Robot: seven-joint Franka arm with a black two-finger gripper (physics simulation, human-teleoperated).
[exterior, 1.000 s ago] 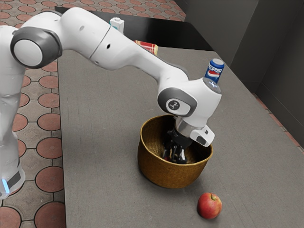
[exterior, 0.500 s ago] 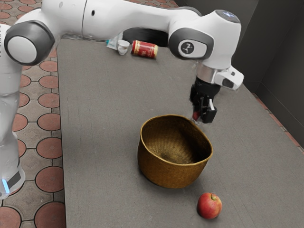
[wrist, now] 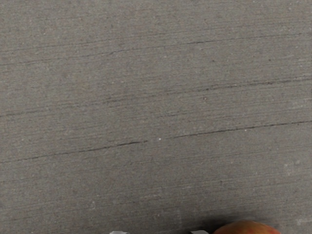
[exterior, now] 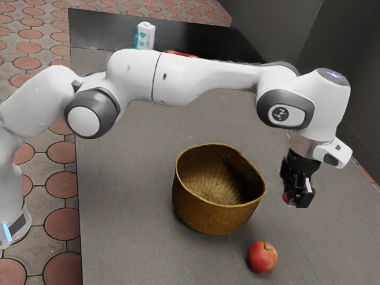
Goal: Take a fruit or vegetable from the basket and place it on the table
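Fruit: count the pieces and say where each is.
2: an apple on the table beside the basket, and a red fruit in the gripper, partly hidden. The basket's near wall may hide more.

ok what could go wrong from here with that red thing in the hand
Mainly, the red thing could roll if the hand lets go too high: it appears to be above the table, and looks roundish.

It might also slip, since the fingers hide most of it and I can't judge how well it is gripped.

Setting it down toward the apple could bump that and send it rolling.
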